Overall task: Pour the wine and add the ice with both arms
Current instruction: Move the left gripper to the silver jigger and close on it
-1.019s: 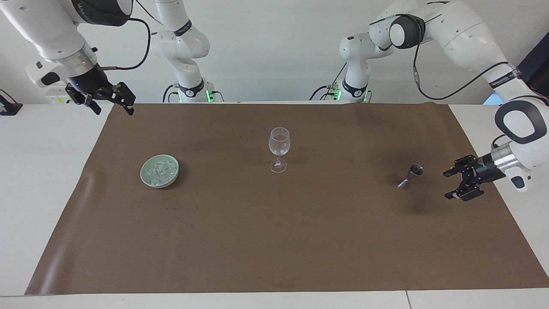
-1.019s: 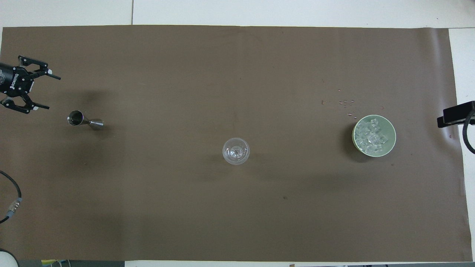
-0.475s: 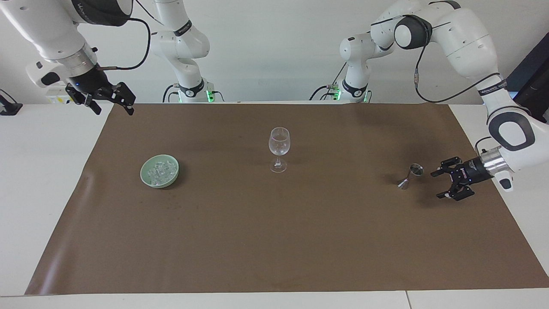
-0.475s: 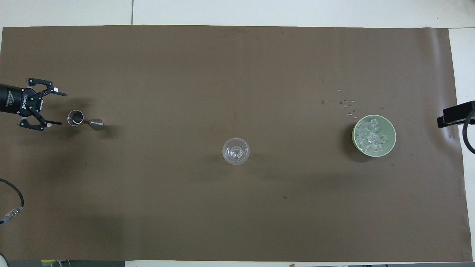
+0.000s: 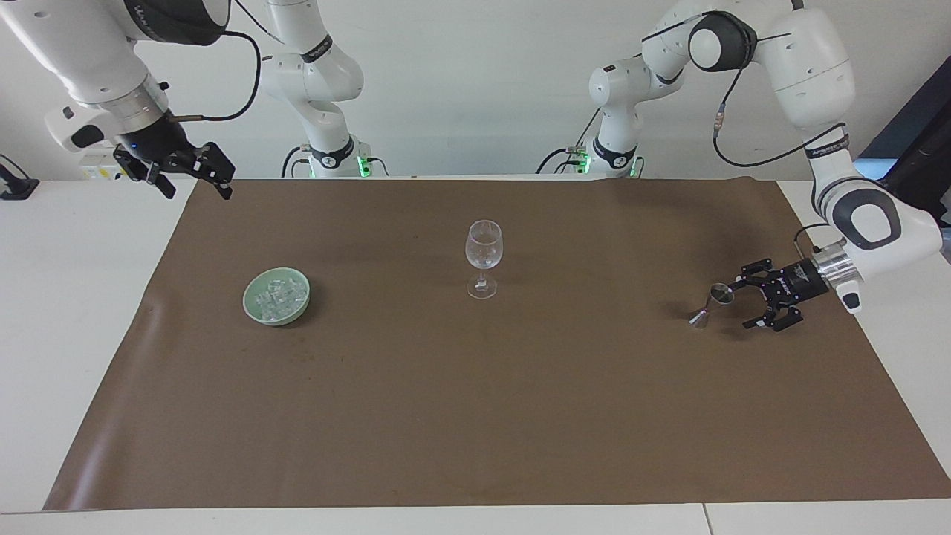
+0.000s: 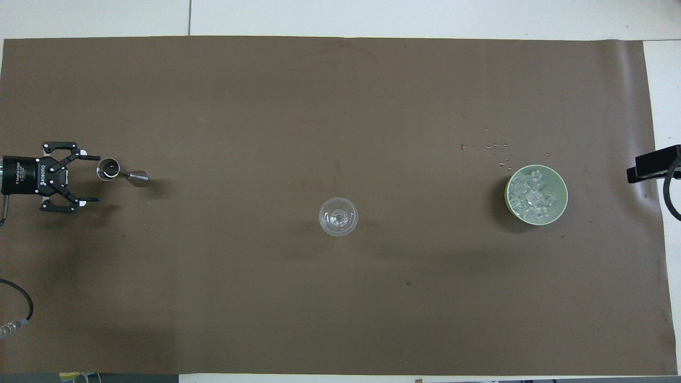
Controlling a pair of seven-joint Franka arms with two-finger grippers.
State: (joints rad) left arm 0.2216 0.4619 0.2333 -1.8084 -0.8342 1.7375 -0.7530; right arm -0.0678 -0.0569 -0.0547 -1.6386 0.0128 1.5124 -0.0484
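Note:
A clear stemmed wine glass stands at the middle of the brown mat; it also shows in the overhead view. A pale green bowl holds a heap of ice cubes toward the right arm's end. A small steel jigger stands toward the left arm's end. My left gripper is open, low over the mat, right beside the jigger and apart from it. My right gripper is open and empty, raised over the mat's edge at its own end, waiting.
The brown mat covers most of the white table. Several tiny specks lie on the mat just farther from the robots than the bowl. A black part of the right gripper shows at the overhead view's edge.
My left gripper has come down and moved in toward the jigger, still open. The right arm, glass, bowl and jigger have not moved.

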